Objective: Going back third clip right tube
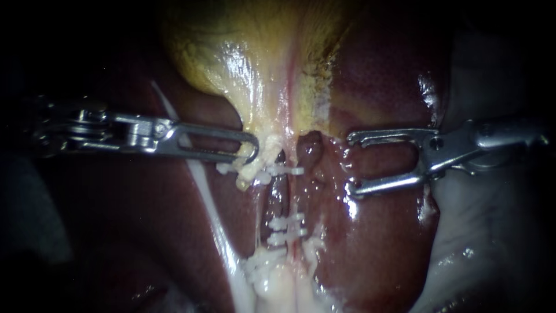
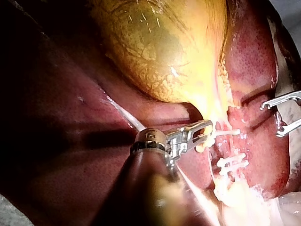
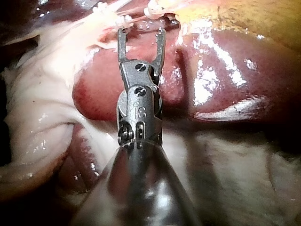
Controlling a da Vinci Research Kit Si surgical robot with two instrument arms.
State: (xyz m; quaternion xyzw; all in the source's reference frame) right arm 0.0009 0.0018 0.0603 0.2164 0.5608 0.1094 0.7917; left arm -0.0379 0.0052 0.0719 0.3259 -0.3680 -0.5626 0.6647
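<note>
**Evidently, the right instrument (image 1: 350, 164) is waiting empty beside the clipped right tube (image 1: 282, 197)**

Here in the endoscope view, the right instrument is sitting at three o'clock. Its jaws are gaping wide, carrying nothing, and standing well apart from the tube. That emptiness is suggesting its clip is already placed, so backing away looks like the step in hand.

The tube is running from centre toward six o'clock and is wearing three white clips. An upper clip (image 1: 285, 171) is sitting near the gallbladder (image 1: 231, 52), and a lower pair (image 1: 288, 222) is lying close together. Which one is the third I am not able to tell.

The left instrument (image 1: 253, 148), entering from nine o'clock, is pinching pale tissue (image 1: 249, 168) at the gallbladder's neck. This is probably to hold the tube stretched and exposed over the liver (image 1: 382, 93).
</note>
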